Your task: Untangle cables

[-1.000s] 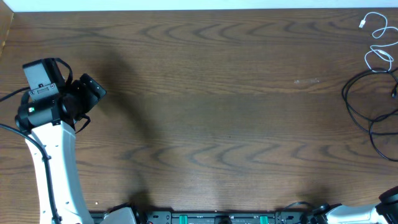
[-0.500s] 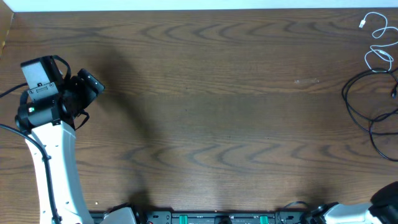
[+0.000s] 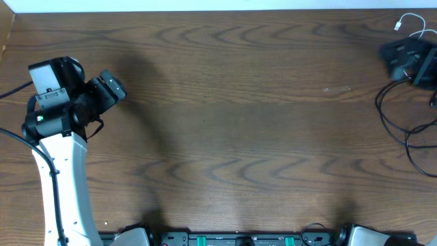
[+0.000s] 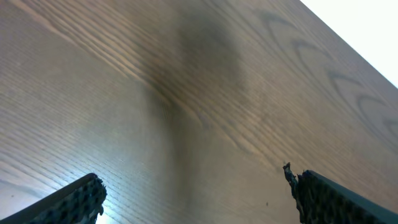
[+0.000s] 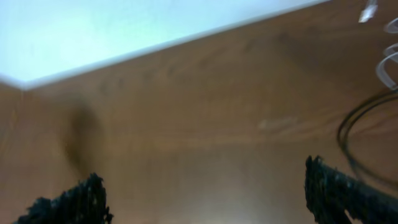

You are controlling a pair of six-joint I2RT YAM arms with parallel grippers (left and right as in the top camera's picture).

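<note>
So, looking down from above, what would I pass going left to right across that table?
White robot arm → its black left gripper → long bare stretch of dark wooden table → thin black cables looped at the right edge.

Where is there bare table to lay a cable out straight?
The wide middle of the table is bare, from the left gripper across to the black cables. The right edge is crowded: the white cable, the black cables, and the right gripper over them.

wide open table point(image 3: 239, 137); cables point(image 3: 377, 104) far right.
</note>
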